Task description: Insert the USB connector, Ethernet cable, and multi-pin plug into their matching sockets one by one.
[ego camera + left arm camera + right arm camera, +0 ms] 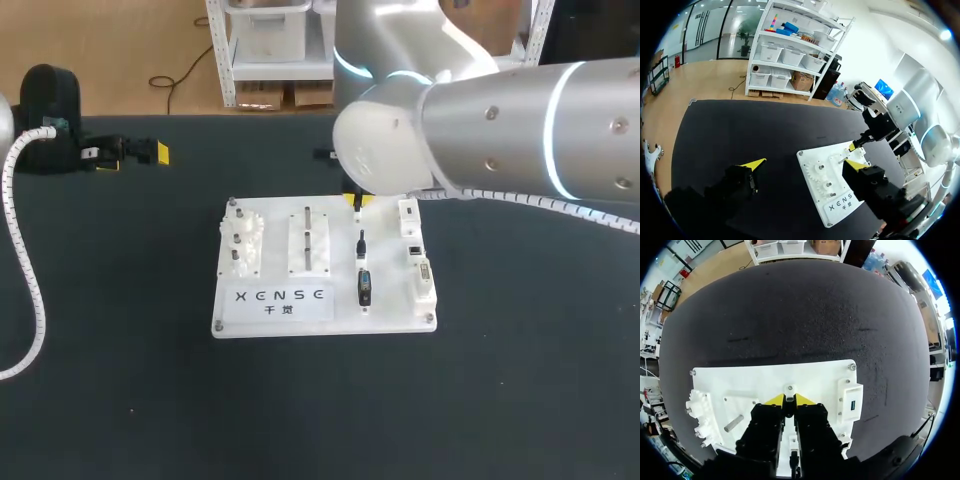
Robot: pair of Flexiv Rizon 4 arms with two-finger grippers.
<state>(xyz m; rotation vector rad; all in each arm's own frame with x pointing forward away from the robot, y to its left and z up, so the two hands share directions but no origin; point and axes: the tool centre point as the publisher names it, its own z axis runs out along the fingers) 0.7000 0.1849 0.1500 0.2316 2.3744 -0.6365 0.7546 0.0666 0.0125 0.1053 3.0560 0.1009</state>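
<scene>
The Ethernet cable's plug lies flat on the white board (390,318), right of its middle. It is a slim black piece, its long axis running from the near edge to the far edge and its thin end pointing away from me. Just nearer than it, in the same line, lies the multi-pin plug (365,287), a stubbier black body with a blue face, also lengthwise near to far. The white socket block (414,250) stands just beside both, on their right. My right gripper (789,400) hangs over the board's far edge with its tips drawn narrow, nearly meeting. A dark sliver (789,409), the USB connector, sits between them, though I can't be sure they pinch it. My left gripper (805,165) is spread wide over the black table (520,400), well off to the board's left
</scene>
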